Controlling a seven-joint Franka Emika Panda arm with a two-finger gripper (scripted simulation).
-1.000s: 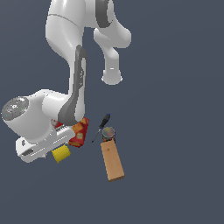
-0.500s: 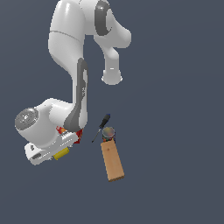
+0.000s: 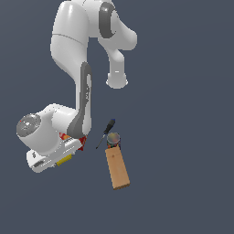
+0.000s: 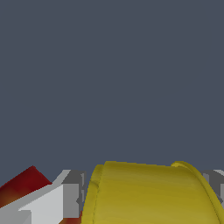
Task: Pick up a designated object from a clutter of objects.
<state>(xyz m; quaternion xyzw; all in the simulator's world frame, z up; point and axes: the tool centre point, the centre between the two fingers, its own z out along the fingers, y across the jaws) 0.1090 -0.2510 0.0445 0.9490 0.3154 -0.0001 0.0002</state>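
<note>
- Your pincer (image 4: 148,197) sits low over the clutter, and the small yellow cup (image 4: 148,192) fills the space between its two grey fingers (image 4: 72,194) (one on each side of the cup in the wrist view).
- You can see the fingers standing apart, about a cup's width, right beside the cup's walls; whether they actually press on it, you cannot tell from these views.
- In the exterior view your white hand covers nearly all of the cup (image 3: 64,159); only a yellow sliver peeks out beneath it.
- The red cracker box (image 3: 81,144) lies just beside the pincer, showing as a red edge at the hand's side, and as a dark red corner (image 4: 22,183) in the wrist view.
- Well apart from the pincer, toward the exterior view's right, you have the long tan wooden block (image 3: 117,167), with the small round metal can (image 3: 113,138) at its far end.
- The thin dark blue-handled tool (image 3: 105,132) lies tilted just beside the can, between it and your arm.
</note>
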